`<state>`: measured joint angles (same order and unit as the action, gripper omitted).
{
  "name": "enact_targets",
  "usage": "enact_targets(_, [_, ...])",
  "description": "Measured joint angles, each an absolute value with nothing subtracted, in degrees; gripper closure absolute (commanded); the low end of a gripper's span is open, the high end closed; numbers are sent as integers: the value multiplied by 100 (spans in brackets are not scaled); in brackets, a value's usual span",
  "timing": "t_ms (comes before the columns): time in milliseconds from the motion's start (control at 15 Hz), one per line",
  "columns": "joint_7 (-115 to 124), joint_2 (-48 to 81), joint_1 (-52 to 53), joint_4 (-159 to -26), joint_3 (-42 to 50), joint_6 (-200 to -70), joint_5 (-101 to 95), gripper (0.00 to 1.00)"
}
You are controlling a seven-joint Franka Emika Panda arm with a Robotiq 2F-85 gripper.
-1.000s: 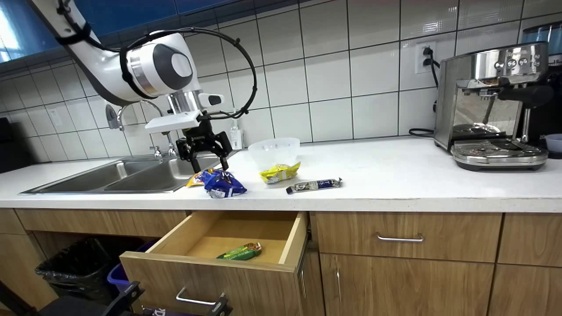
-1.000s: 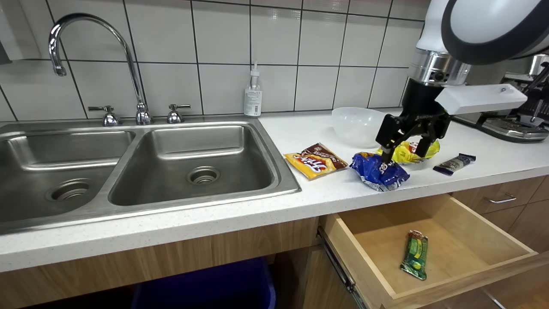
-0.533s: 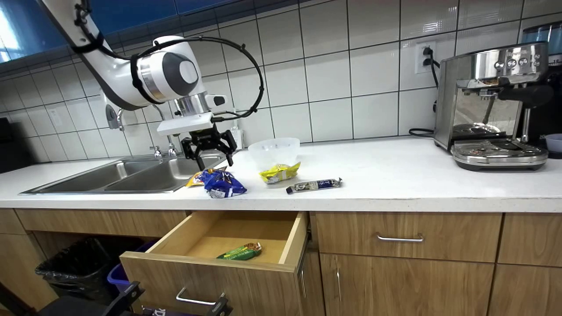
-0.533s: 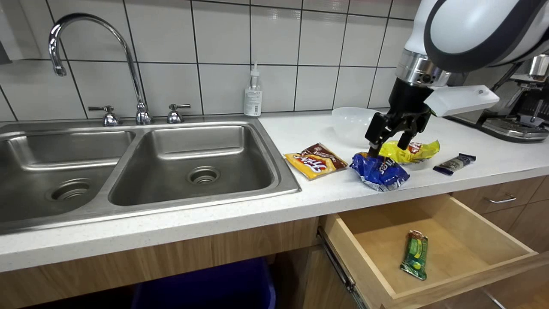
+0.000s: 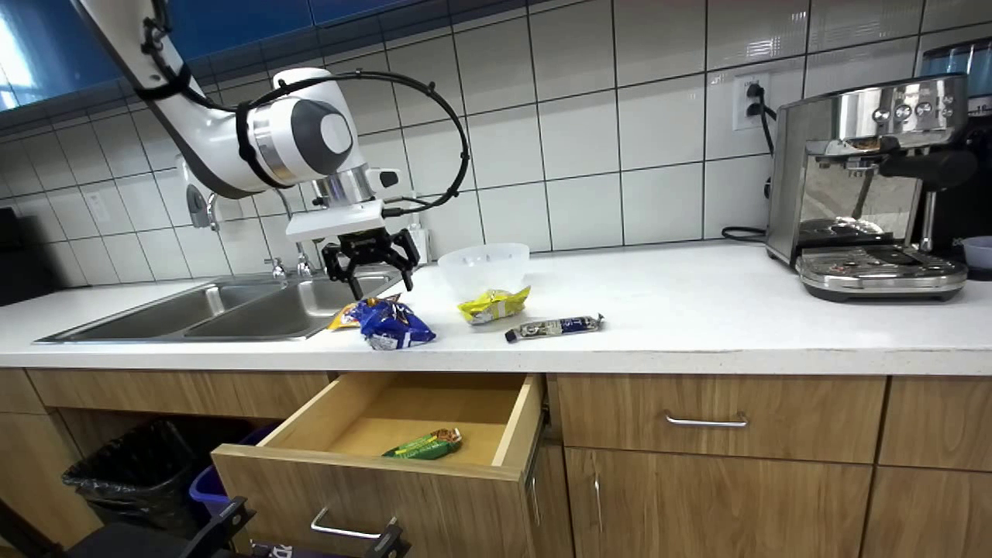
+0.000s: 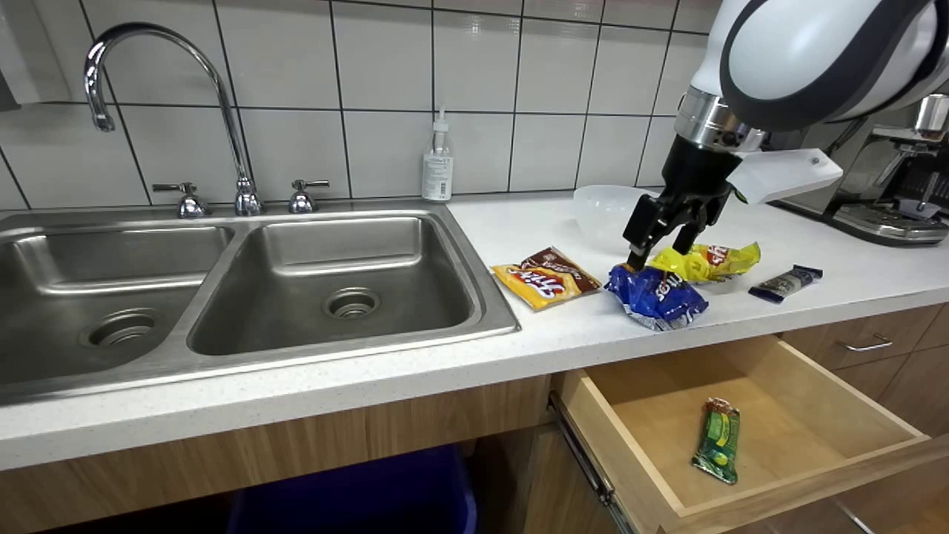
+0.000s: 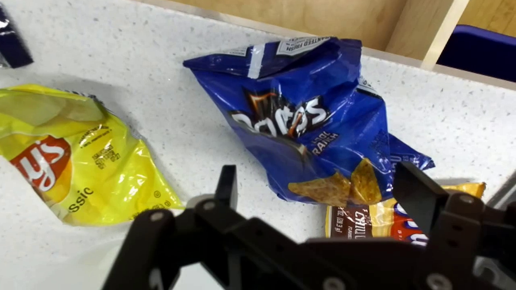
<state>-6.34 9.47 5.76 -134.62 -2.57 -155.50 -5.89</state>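
Observation:
My gripper (image 5: pixel 383 290) is open and empty, pointing down over the back part of a crumpled blue Doritos bag (image 5: pixel 394 325). In the wrist view the bag (image 7: pixel 306 121) lies ahead of and between the fingers (image 7: pixel 316 175). One fingertip overlaps the bag's edge in view; I cannot tell if it touches. In an exterior view the gripper (image 6: pixel 658 256) covers a little of the blue bag (image 6: pixel 656 297). An orange and brown Fritos bag (image 6: pixel 547 278) lies flat beside it, partly hidden in the wrist view (image 7: pixel 363 219). A yellow Lay's bag (image 6: pixel 708 262) lies on the blue bag's other side.
A dark wrapped bar (image 5: pixel 554 328) and a translucent bowl (image 5: pixel 484 271) are on the counter. A drawer (image 6: pixel 801 415) stands open below, holding a green wrapped bar (image 6: pixel 718 441). A double sink (image 6: pixel 356 297), a soap bottle (image 6: pixel 437 163) and an espresso machine (image 5: pixel 868 194) stand along the counter.
The arm has shifted a short way, and the fingertips have moved back over the blue bag, away from the counter's front edge. The gripper stays open. The bags and the drawer have not moved.

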Motion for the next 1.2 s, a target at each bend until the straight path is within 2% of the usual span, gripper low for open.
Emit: enact_targets(1200, [-598,1000,545,-13444,-265,-15549,-353,0])
